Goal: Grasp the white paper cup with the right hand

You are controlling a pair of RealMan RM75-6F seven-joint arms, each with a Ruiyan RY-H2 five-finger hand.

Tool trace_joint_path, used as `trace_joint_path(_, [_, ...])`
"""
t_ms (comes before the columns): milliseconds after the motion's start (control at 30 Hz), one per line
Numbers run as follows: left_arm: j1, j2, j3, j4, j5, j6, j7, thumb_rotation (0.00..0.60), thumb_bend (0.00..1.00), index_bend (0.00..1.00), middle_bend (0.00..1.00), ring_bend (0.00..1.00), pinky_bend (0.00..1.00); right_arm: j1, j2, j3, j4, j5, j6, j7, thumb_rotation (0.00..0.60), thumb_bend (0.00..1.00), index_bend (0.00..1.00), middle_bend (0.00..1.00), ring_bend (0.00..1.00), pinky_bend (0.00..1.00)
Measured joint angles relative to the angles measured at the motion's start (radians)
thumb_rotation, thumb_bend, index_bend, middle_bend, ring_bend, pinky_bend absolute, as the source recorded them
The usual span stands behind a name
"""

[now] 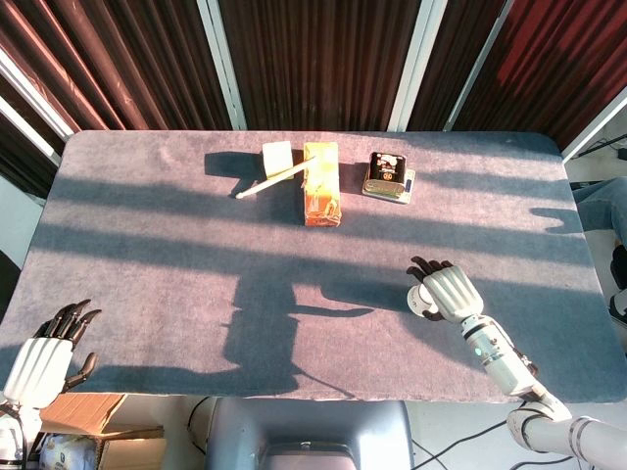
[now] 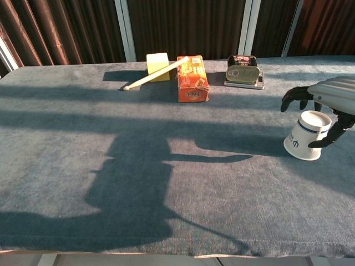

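The white paper cup (image 2: 306, 139) stands upside down on the right part of the grey table (image 2: 111, 166), with a blue ring and a blue mark on its wall. My right hand (image 2: 331, 93) arches over it. Its fingers (image 2: 292, 97) curl down past the far side and the thumb (image 2: 334, 132) lies close to the cup's right wall, with a gap still showing around the cup. In the head view the right hand (image 1: 448, 290) covers most of the cup (image 1: 417, 302). My left hand (image 1: 44, 354) hangs off the table's near left corner, fingers apart, holding nothing.
At the back of the table stand a yellow block (image 2: 157, 65), an orange carton (image 2: 192, 78) with a pale stick (image 2: 150, 76) leaning across both, and a closed tin (image 2: 243, 70) on a flat base. My arm's shadow crosses the table's middle.
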Motion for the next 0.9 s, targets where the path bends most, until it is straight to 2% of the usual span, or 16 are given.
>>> trace_joint_path(233, [-0.001,0.001,0.000,-0.001,-0.002,-0.003,0.000,0.600,0.40,0.19,0.07,0.10,0.28,0.000,-0.034,-0.009,0.043,-0.005,0.026,-0.006,0.600,0.39,0.62,0.46,0.56,0.69])
trace_joint_path(400, [-0.001,0.001,0.000,-0.003,-0.003,-0.004,0.003,0.600,0.41,0.19,0.07,0.10,0.28,-0.007,-0.038,-0.015,0.049,-0.010,0.046,0.009,0.600,0.39,0.64,0.49,0.58,0.70])
trace_joint_path(567, [-0.001,0.000,0.000,-0.004,-0.004,-0.005,0.009,0.600,0.41,0.19,0.07,0.10,0.28,-0.015,-0.043,-0.017,0.052,-0.031,0.081,0.079,0.600,0.39,0.64,0.49,0.58,0.70])
trace_joint_path(700, [0.000,-0.001,0.001,-0.006,-0.003,-0.004,0.014,0.600,0.41,0.19,0.07,0.10,0.29,-0.019,-0.057,-0.022,0.068,-0.064,0.116,0.207,0.600,0.39,0.64,0.49,0.58,0.70])
trace_joint_path(900, [0.001,-0.001,0.000,-0.007,-0.005,-0.003,0.016,0.600,0.40,0.19,0.07,0.10,0.29,-0.014,-0.092,-0.040,0.130,-0.125,0.161,0.554,0.600,0.39,0.64,0.49,0.58,0.70])
